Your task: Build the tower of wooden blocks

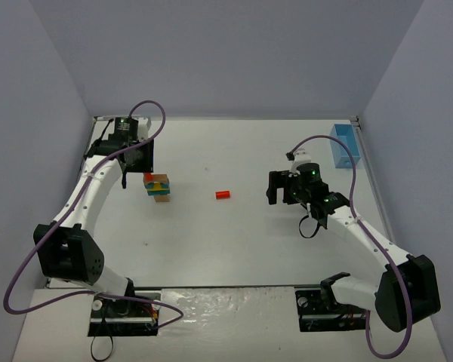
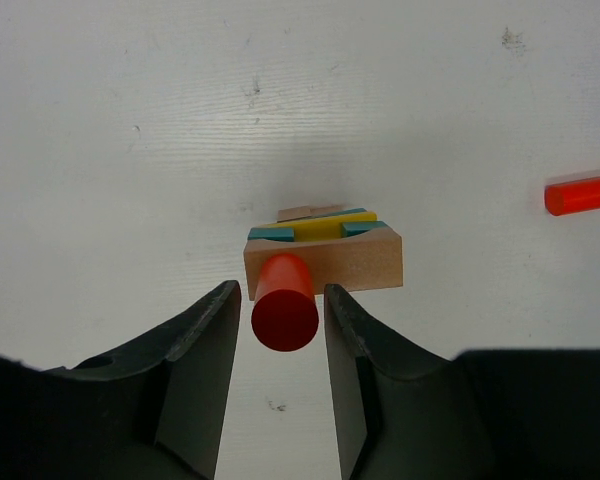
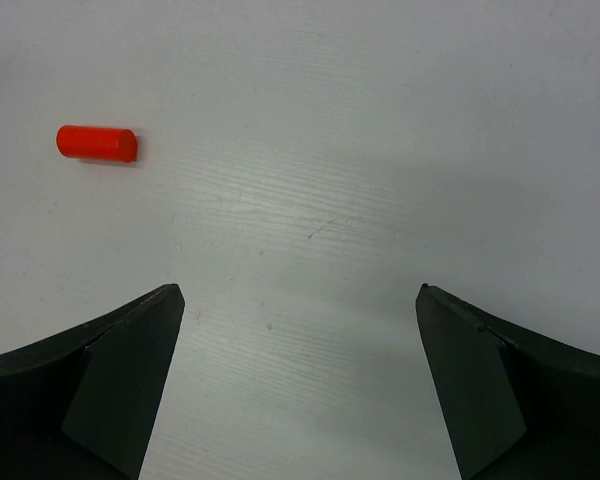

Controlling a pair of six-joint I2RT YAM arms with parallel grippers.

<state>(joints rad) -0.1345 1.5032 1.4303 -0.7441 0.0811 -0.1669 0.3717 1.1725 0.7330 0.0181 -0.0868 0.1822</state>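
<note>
**Top view.** The wood block tower [image 1: 158, 188] stands left of centre on the table [image 1: 211, 241], just beside the left gripper [image 1: 138, 166]. The second red cylinder [image 1: 223, 194] lies on its side between the tower and the right gripper [image 1: 283, 188], apart from both.

**Left wrist view.** The jaws stand narrowly apart on either side of the first red cylinder [image 2: 285, 305], with a sliver of table visible on each side. Its far end meets the tan block [image 2: 360, 262]. The step in hand is judged to be release of this piece.

**Right wrist view.** The jaws are spread wide and hold nothing. The next move calls for a straight left-arm retreat without brushing the tower, then centring the right claw over the second cylinder.
</note>
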